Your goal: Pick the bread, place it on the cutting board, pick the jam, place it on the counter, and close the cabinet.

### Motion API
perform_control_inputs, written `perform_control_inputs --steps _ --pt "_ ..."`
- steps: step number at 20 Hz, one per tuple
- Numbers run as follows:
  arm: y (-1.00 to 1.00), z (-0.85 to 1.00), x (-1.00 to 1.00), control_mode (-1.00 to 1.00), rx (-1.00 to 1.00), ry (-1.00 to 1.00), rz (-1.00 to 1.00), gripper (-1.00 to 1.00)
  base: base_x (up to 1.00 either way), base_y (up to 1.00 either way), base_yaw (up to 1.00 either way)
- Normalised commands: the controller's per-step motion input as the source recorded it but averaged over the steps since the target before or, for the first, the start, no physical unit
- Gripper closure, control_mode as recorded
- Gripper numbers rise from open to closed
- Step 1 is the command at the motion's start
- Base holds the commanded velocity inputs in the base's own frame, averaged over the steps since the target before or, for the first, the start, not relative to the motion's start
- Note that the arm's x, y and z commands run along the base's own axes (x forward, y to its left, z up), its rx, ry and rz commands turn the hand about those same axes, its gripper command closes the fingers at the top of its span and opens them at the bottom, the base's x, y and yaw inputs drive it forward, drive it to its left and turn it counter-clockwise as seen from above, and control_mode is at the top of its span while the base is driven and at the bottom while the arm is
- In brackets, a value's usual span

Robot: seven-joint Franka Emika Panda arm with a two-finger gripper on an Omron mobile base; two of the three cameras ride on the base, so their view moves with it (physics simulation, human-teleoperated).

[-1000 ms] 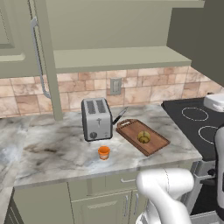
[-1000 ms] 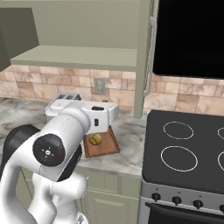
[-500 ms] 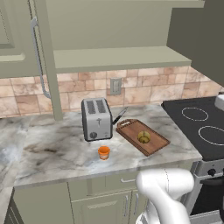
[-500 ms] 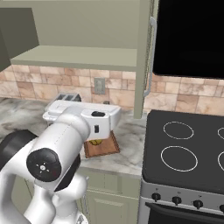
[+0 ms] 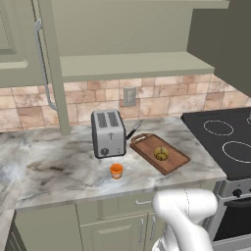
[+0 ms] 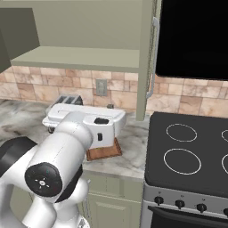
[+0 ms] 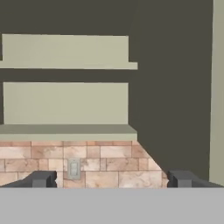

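Observation:
The bread (image 5: pixel 160 154) lies on the reddish-brown cutting board (image 5: pixel 172 163), to the right of the toaster. The orange jam (image 5: pixel 116 170) stands on the marbled counter (image 5: pixel 63 166) in front of the toaster. Above, the cabinet (image 5: pixel 132 63) is open, its left door (image 5: pixel 44 63) and right door (image 5: pixel 220 39) swung out. In the hand view my gripper (image 7: pixel 111 181) is open with nothing between its fingertips (image 7: pixel 41 179), and it faces the cabinet shelves (image 7: pixel 65 129). In the right base view my arm hides most of the cutting board (image 6: pixel 104 152).
A silver toaster (image 5: pixel 109 132) stands on the counter against the tiled backsplash, with a wall outlet (image 7: pixel 73 168) behind it. A black stove (image 5: pixel 225 142) borders the counter on the right. The open right door's bar handle (image 6: pixel 153 58) hangs above the stove's edge.
The white hand that showed at the right edge of the left base view has moved out of that view. My arm has swung in the right base view. Bread, jam and doors are unmoved.

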Motion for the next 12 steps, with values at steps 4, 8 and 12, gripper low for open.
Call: perform_control_inputs --steps 4,8,12 --pt "-0.08 -0.07 -0.08 -1.00 0.00 -0.02 0.00 -1.00 0.00 0.00 0.00" --pt "-0.04 -0.12 -0.03 -1.00 0.00 -0.02 0.00 -1.00 0.00 0.00 0.00" --pt "0.00 -0.15 0.00 -1.00 0.00 0.00 0.00 -1.00 0.00 0.00 0.00"
